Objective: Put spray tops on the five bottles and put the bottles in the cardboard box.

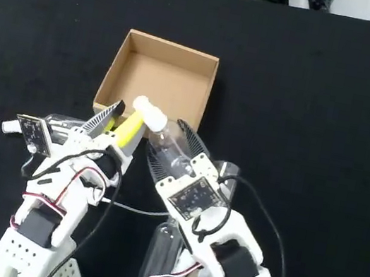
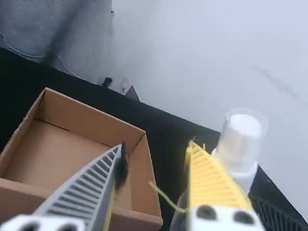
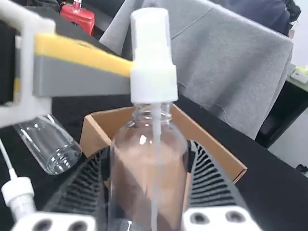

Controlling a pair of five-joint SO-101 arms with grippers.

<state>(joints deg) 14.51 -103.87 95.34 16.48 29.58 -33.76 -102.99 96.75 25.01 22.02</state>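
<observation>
The box (image 1: 163, 77) is plain brown cardboard with a matt surface. The table (image 1: 321, 98) has a black, matt, cloth-like cover. The bottle (image 3: 149, 173) is clear and glossy; whether it is glass or plastic cannot be told. Its spray top (image 3: 153, 62) is smooth white plastic. The right end effector (image 3: 148, 154) has dark, ribbed plastic fingers (image 3: 216, 183). The left end effector (image 2: 156, 148) has one grey and one yellow, both ribbed and matt. The arm shells (image 1: 36, 249) are white plastic.
</observation>
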